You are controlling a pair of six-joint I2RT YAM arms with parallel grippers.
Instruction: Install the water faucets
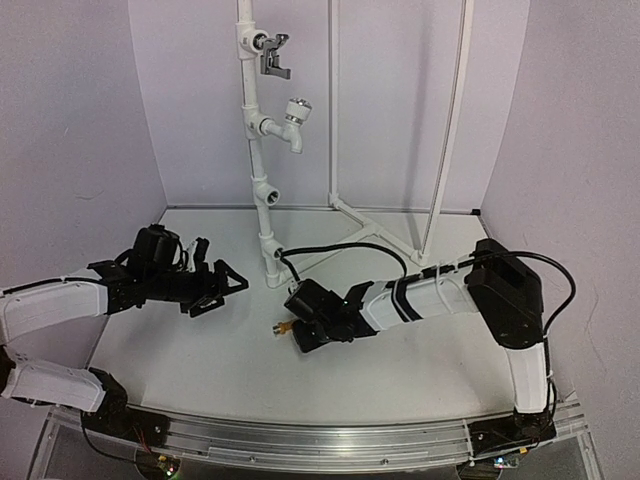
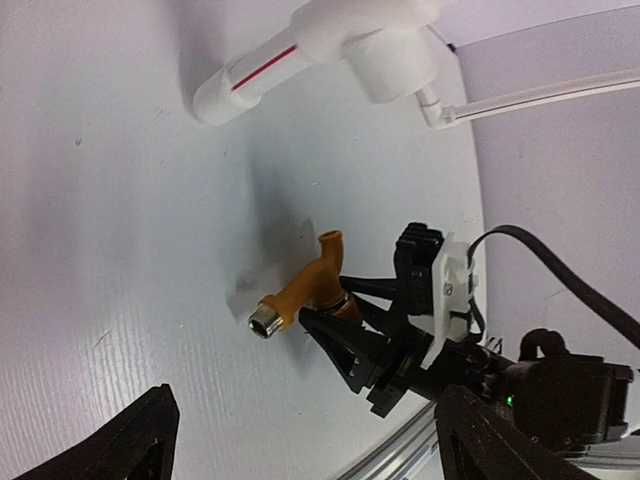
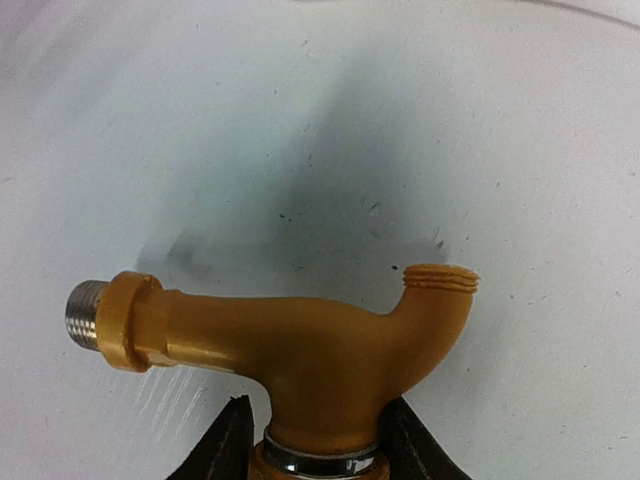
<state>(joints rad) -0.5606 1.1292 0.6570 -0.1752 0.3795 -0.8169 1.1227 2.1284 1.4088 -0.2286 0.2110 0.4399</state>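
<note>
From above, the brass tap (image 1: 283, 325) is only a small golden speck at the tip of the right gripper (image 1: 297, 328), low over the table (image 1: 200, 370) in front of the white pipe stand (image 1: 262, 180). That view alone shows the stand's upper part, with a white plastic tap (image 1: 293, 122) and above it a chrome tap (image 1: 273, 55) fitted to it.

The right wrist camera gives the detail. The two dark fingers (image 3: 225, 440) are clamped on either side of the tap's neck, just above a silvery collar. The body lies crosswise, with the silver threaded end on one side and the ribbed spout mouth on the other. Its knob is hidden.

The left wrist camera looks across at this grip from the other side. It shows the tap close to the table over its own shadow, though contact cannot be judged, and the foot of the pipe beyond.

The left gripper (image 1: 222, 293) is spread wide and empty, to the left of the stand.
</note>
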